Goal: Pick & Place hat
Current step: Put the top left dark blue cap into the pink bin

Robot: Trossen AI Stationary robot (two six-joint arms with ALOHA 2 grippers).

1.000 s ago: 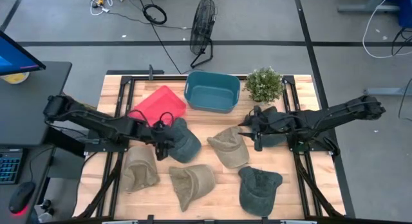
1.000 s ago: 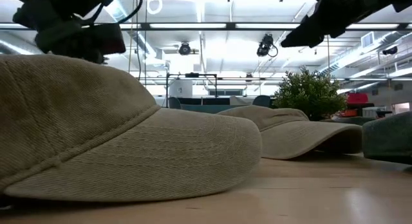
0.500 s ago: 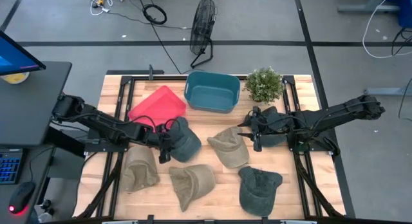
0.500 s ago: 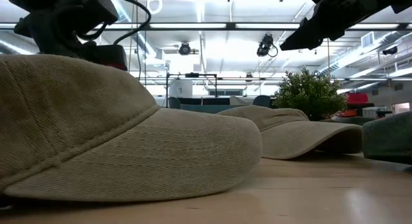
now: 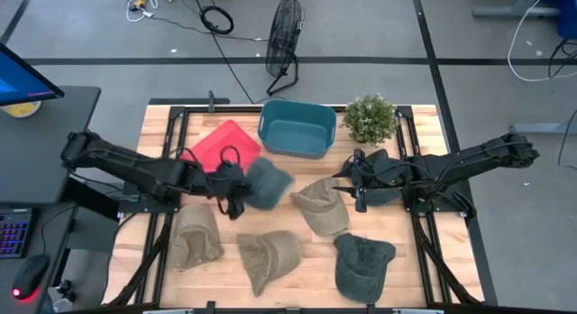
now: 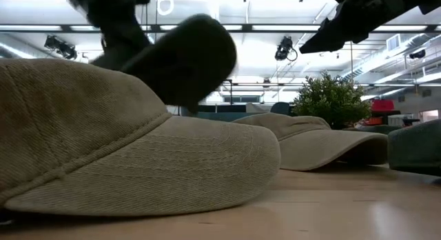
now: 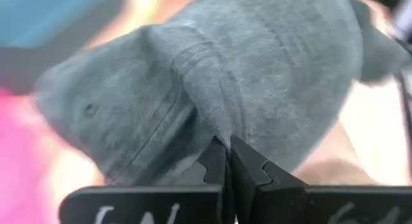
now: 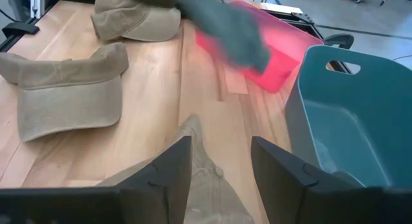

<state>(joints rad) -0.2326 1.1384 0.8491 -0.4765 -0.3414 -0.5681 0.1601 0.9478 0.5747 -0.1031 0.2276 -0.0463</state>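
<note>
A grey-green hat point(image 5: 267, 183) is up in the air left of the table's middle, with my left gripper point(image 5: 231, 195) shut on it; the low view shows the hat point(image 6: 187, 57) above a tan hat point(image 6: 103, 143). My right gripper point(image 8: 219, 165) stands open above the middle of the table, over another tan hat point(image 8: 201, 153) and touching nothing. A red bin point(image 5: 221, 144) and a teal bin point(image 5: 297, 127) stand at the far edge. My left gripper pinches a raised fold of the hat's crown cloth point(image 7: 217, 129) between its two shut fingers point(image 7: 248, 172). The fingers come from the table's left. The hat reaches out beyond the fingertips, lifted clear of the table.
Three tan hats point(image 5: 320, 206) point(image 5: 269, 258) point(image 5: 196, 235) and a dark green hat point(image 5: 363, 264) lie on the near half of the table. Another dark hat point(image 5: 386, 177) lies under the right arm. A potted plant point(image 5: 370, 118) stands at the far right.
My left gripper has shut on the grey-green hat and risen with it. The hat has come off the table and shifted a little toward the far edge and the bins. My right arm has kept still.
</note>
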